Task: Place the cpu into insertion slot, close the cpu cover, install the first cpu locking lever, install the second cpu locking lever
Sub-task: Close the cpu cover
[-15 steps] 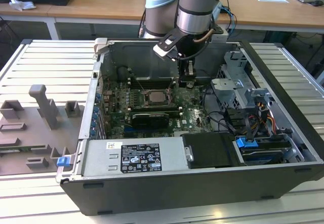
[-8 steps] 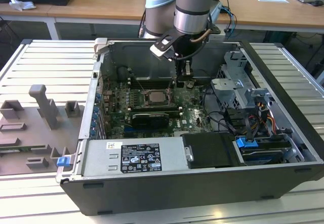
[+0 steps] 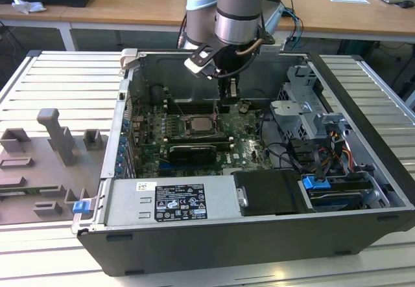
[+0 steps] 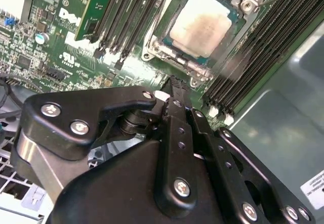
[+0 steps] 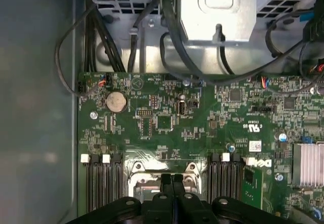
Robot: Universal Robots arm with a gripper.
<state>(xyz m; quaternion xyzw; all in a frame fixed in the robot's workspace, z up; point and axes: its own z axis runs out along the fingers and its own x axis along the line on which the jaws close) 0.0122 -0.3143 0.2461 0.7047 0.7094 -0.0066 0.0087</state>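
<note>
Flanking the cpu [image 4: 200,24], memory slots [image 4: 253,54], jaws closed

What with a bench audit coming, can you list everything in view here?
computer case: one, dark grey, open on the table
motherboard: one, green, inside the case
cpu: one, silver-beige, in the insertion slot
coin battery: one, silver, on the motherboard
power supply: one, silver, at the case's near edge
fixtures: several, grey, on the table at the exterior view's left
arm: one, silver-grey, above the case
gripper: one, black, shut, over the motherboard beside the cpu
</note>
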